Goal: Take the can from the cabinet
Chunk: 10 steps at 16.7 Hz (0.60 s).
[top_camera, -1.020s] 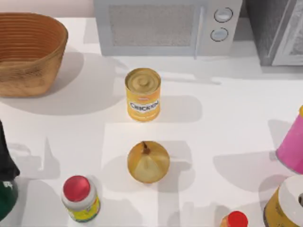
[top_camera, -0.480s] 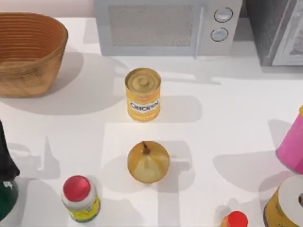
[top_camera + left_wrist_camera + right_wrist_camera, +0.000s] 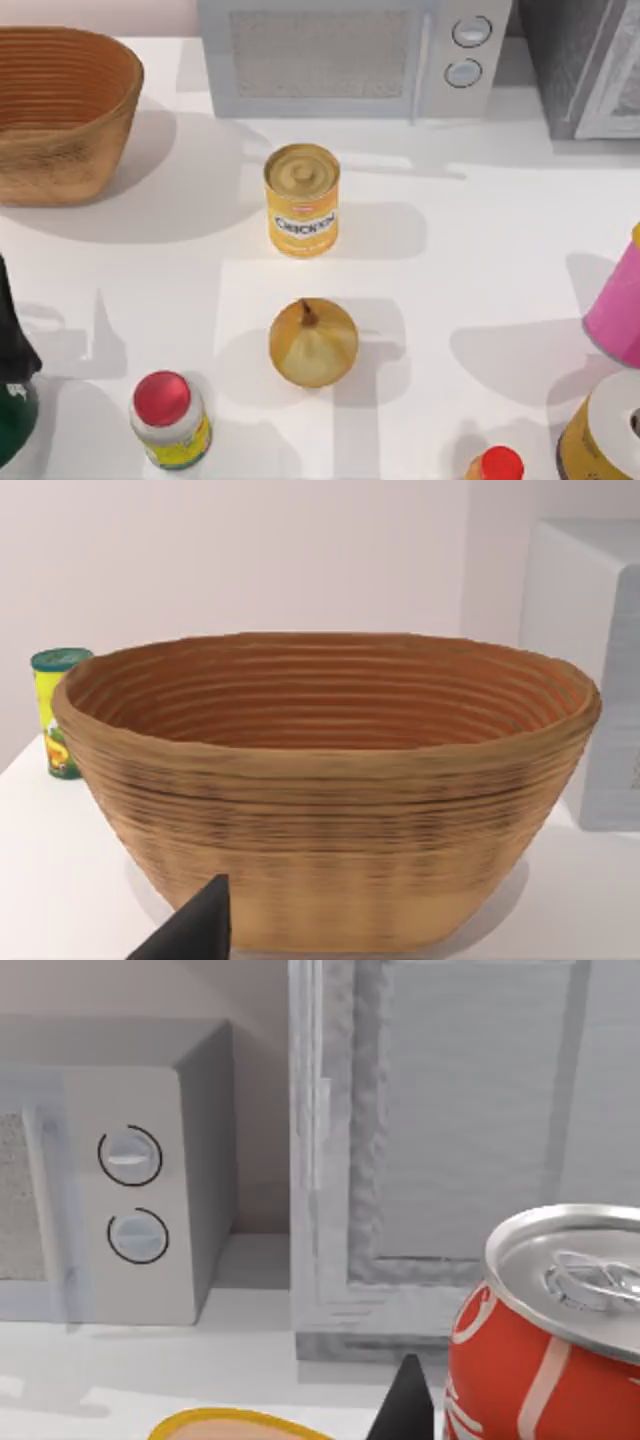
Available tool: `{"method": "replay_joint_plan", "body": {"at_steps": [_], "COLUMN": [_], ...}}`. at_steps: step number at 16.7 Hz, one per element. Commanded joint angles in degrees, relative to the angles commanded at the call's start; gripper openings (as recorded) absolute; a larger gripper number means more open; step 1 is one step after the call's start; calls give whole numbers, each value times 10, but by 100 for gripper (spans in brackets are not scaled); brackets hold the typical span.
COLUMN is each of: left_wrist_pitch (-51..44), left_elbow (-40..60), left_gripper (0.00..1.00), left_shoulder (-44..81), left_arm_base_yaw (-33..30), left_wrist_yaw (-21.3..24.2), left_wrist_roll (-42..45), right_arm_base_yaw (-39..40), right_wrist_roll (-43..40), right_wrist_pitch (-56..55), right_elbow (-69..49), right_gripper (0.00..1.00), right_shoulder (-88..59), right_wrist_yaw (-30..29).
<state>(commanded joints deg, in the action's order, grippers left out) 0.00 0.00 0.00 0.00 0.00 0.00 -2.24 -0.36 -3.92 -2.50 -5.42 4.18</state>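
A white surface [image 3: 480, 230] against a pale wall, seen from above, with many kitchen items spread across it.

- **Left side:** A woven basket [image 3: 60, 110] sits at the back left corner. A dark green bottle [image 3: 12, 400] stands at the left edge, and a red-capped bottle [image 3: 170, 420] near the front edge.
- **Left gripper:** In the left wrist view, the left gripper [image 3: 190, 935] appears as a dark tip close to the basket's outer wall. It looks idle, and I cannot tell whether its jaws are open or closed.
- **Middle:** A yellow can [image 3: 302, 200] labelled chicken stands upright. An onion [image 3: 313, 343] lies in front of it, apart from it. A white microwave [image 3: 350, 55] with two round knobs stands along the back edge.
- **Right side:** The cabinet [image 3: 570, 60], a dark grey speckled box, stands at the back right corner, just beside the microwave. A pink container [image 3: 615, 315] is at the right edge.
- **Right gripper:** In the right wrist view, the right gripper [image 3: 405, 1405] shows as a dark tip facing the cabinet, with a red soda can [image 3: 540, 1340] standing close beside it. Its jaws cannot be judged either.

The cabinet's pale, white-framed door [image 3: 470, 1120] looks closed, so the can to be taken is hidden, presumably inside.

The task seems to be at its start, with the right arm approaching the cabinet. The next move probably calls for reaching past the soda can without knocking it, then opening the door to expose the can.
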Motion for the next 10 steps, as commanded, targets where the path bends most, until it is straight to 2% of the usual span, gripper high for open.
{"method": "replay_joint_plan", "body": {"at_steps": [5,10], "left_wrist_pitch": [0,0], "left_elbow": [0,0], "left_gripper": [100,100], "left_shoulder": [0,0], "left_arm_base_yaw": [0,0], "left_wrist_yaw": [0,0], "left_wrist_roll": [0,0], "right_arm_base_yaw": [-81,-201], "right_wrist_roll": [-13,-26], "right_wrist_pitch": [-121,-289], "right_elbow": [-68,-156], "right_gripper": [0,0], "right_shoulder": [-177,-436], "right_wrist_yaw": [136,331]}}
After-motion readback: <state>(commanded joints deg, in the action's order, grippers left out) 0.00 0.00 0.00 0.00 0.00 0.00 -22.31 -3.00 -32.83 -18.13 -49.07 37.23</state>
